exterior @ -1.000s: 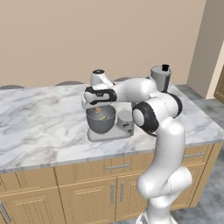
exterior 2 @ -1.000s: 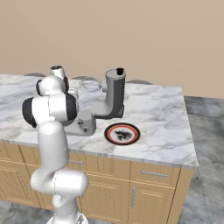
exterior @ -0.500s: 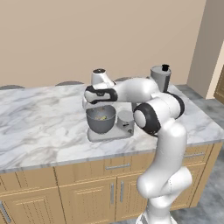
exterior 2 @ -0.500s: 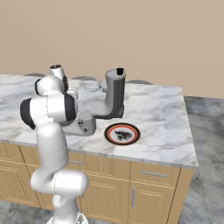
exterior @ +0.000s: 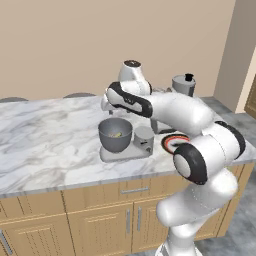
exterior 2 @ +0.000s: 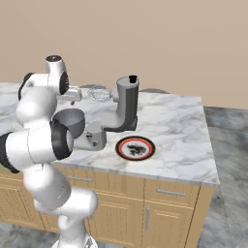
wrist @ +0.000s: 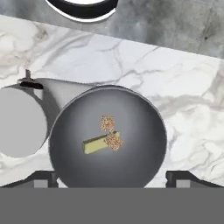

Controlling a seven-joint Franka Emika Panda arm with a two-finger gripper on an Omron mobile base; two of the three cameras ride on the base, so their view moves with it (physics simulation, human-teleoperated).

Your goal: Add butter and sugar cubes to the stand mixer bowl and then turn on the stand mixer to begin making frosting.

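The grey stand mixer bowl [wrist: 131,166] sits right below my gripper [wrist: 111,179], whose finger tips stand wide apart with nothing between them. Inside the bowl lie the pale yellow butter [wrist: 97,145] and two tan sugar cubes, one [wrist: 107,123] beside the butter and one [wrist: 114,141] resting on its end. In the left base view the gripper [exterior: 106,106] hovers just above the bowl [exterior: 115,135]. The stand mixer [exterior 2: 127,104] rises to the right of the bowl [exterior 2: 72,121], its round column [wrist: 19,122] and dark switch [wrist: 30,84] close by.
A red-rimmed plate [exterior 2: 135,147] lies on the marble counter [exterior 2: 174,131] to the right of the mixer base. The mixer's wire whisk sticks out from its raised head. Wooden cabinets run under the counter's front edge.
My gripper was shut a second ago and has opened wide above the bowl. The arm has moved up and back.
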